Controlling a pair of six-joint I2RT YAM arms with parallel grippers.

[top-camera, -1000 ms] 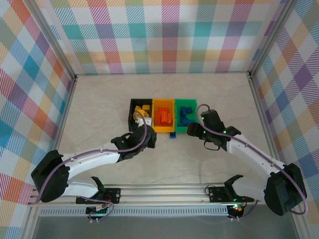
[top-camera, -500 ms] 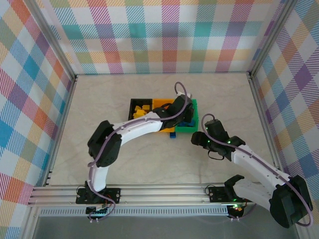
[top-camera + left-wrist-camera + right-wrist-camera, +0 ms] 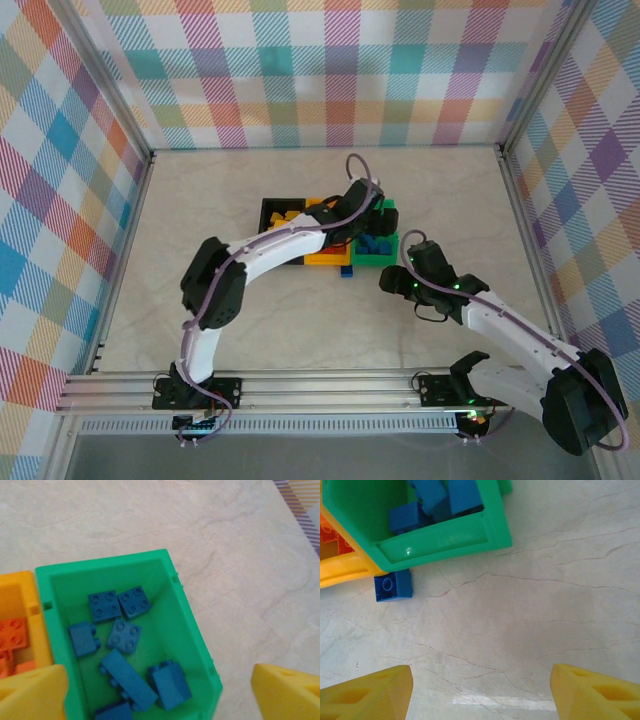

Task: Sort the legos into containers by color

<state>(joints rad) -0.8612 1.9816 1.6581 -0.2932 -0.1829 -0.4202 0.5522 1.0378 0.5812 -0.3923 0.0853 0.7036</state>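
Three bins stand in a row: a black bin [image 3: 272,210] with yellow legos [image 3: 290,214], an orange-yellow bin [image 3: 322,259] with orange legos [image 3: 12,632], and a green bin [image 3: 380,260] with several blue legos [image 3: 122,636]. My left gripper [image 3: 362,222] hovers over the green bin [image 3: 187,630], open and empty [image 3: 160,692]. One blue lego [image 3: 346,271] lies on the table by the front of the bins [image 3: 393,586]. My right gripper [image 3: 392,284] is open over bare table [image 3: 480,692], just near-right of that lego and of the green bin's corner [image 3: 490,535].
The marble-look table [image 3: 200,230] is ringed by an aluminium frame [image 3: 130,230] and checked walls. My left arm [image 3: 270,250] crosses above the black and orange-yellow bins. Open tabletop lies to the left, to the right and behind the bins.
My left arm has swung from in front of the black bin up and over to the green bin. My right gripper has drawn back a little from the green bin toward the near side.
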